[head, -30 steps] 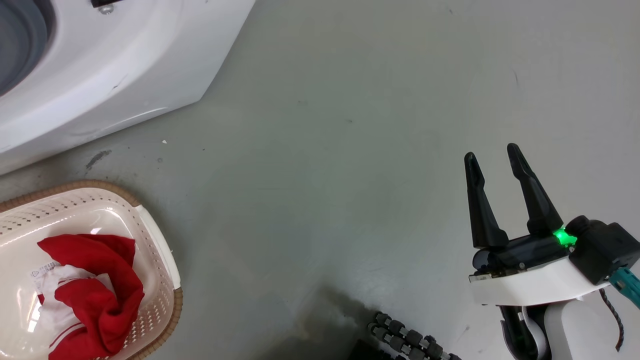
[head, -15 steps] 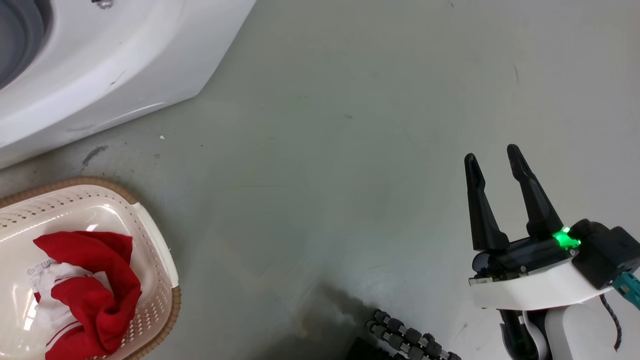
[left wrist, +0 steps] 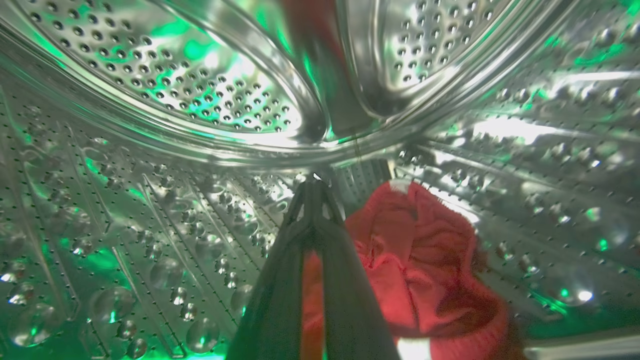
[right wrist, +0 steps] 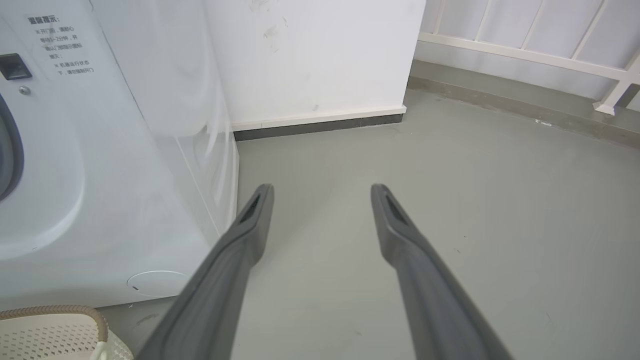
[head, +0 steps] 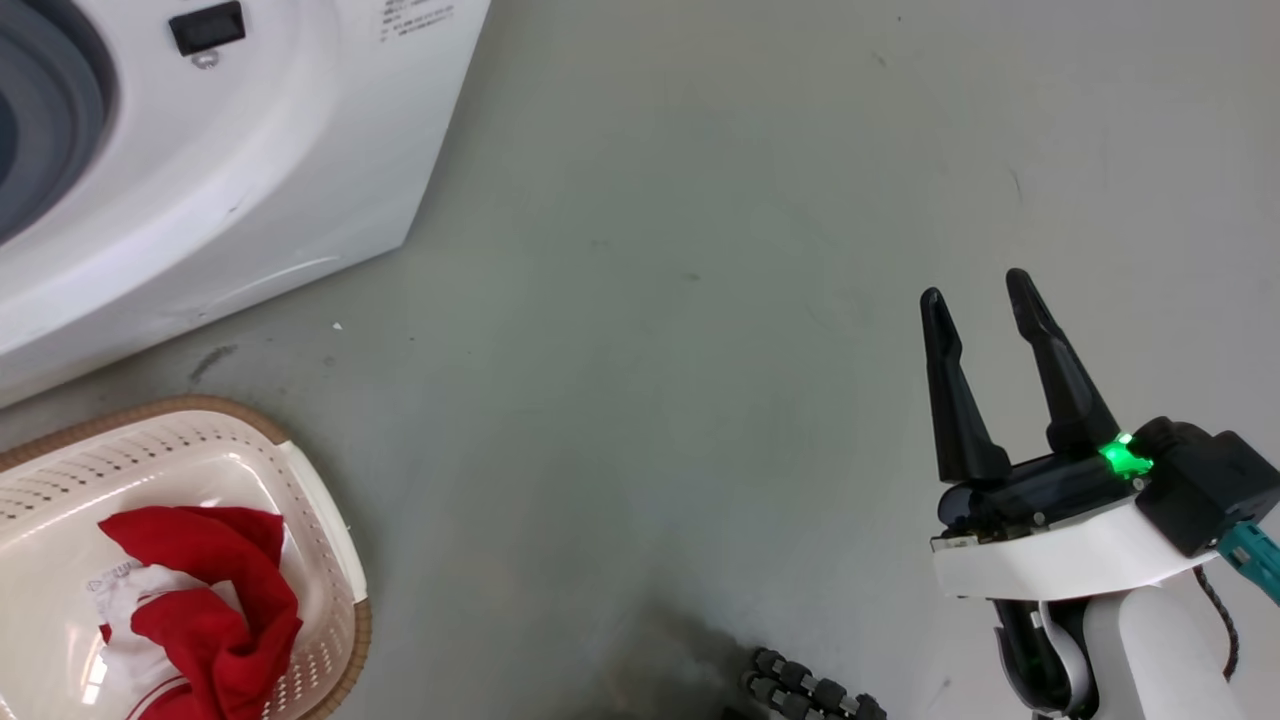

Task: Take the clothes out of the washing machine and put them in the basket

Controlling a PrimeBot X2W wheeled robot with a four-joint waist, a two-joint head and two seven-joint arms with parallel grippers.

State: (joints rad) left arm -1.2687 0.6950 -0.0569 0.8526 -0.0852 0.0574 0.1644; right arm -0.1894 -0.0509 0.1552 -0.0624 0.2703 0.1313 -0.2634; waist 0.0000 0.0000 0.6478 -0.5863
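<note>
In the left wrist view my left gripper is deep inside the washing machine's shiny perforated drum. Its fingers are shut, and a strip of the red clothes shows between them. The rest of that garment lies on the drum wall to the right. The white washing machine fills the head view's upper left. Below it stands the cream basket with a red and white garment inside. My right gripper hangs open over bare floor at the right, holding nothing.
A grey floor spreads between the washer and my right arm. A black ribbed cable lies at the bottom edge. In the right wrist view a white wall with a dark baseboard and a white railing stand beyond.
The head camera has shifted, so the washer and basket sit lower in the picture and more of the washer front shows. My right gripper stays open in the same pose.
</note>
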